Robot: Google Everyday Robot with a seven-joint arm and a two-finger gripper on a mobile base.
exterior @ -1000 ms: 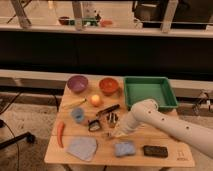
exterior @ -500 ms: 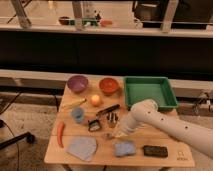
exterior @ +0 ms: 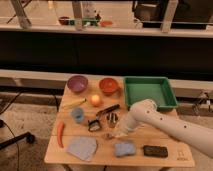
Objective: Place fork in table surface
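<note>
My white arm point(exterior: 165, 120) reaches in from the right. Its gripper point(exterior: 117, 133) points down at the table surface point(exterior: 165, 136), just above the blue sponge point(exterior: 124, 148) and below the small metal cup point(exterior: 112, 119). A slim shiny piece, which looks like the fork point(exterior: 108, 135), shows at the gripper's left tip, low over the wood. I cannot tell whether it is held or lying on the table.
A green tray point(exterior: 150, 92) stands at the back right. A purple bowl point(exterior: 77, 83) and an orange bowl point(exterior: 109, 85) stand at the back. An orange fruit point(exterior: 95, 100), black-handled utensil point(exterior: 107, 110), blue cup point(exterior: 77, 115), red chili point(exterior: 60, 134), grey-blue cloth point(exterior: 82, 148) and black block point(exterior: 155, 150) also lie on the table.
The arm has hardly moved. The gripper end seems slightly lower toward the table.
</note>
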